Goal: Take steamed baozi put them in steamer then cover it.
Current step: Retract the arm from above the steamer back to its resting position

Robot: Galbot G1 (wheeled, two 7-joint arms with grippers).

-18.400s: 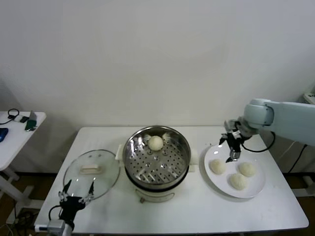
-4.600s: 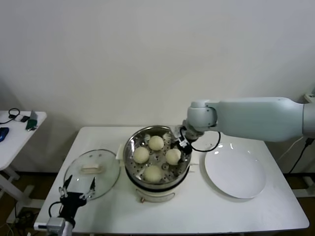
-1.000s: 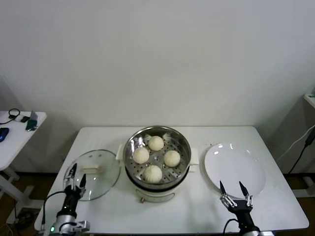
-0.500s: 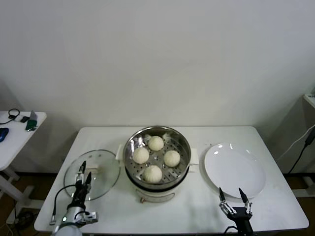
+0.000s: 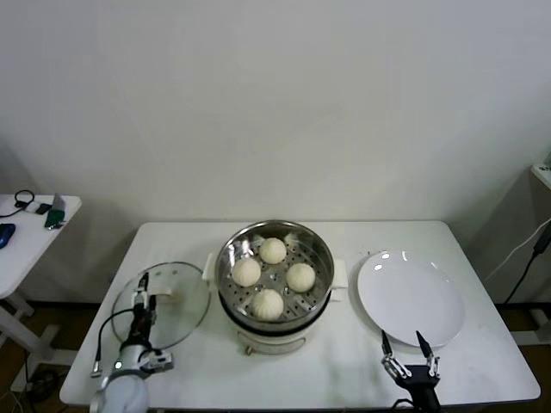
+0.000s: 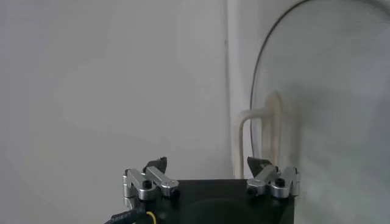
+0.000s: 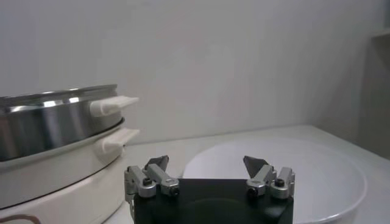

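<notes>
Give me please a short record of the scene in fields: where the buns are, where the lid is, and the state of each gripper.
baozi: four inside the steamer
steamer: uncovered, at table centre
cover: glass lid flat on the table, on the steamer's left
plate: white, bare, on the steamer's right
left gripper: open, over the lid's near edge, close to its handle
right gripper: open, low at the table's front edge, near the plate

A white plate lies at three o'clock on the white tabletop. A side table with small items stands at nine o'clock.
</notes>
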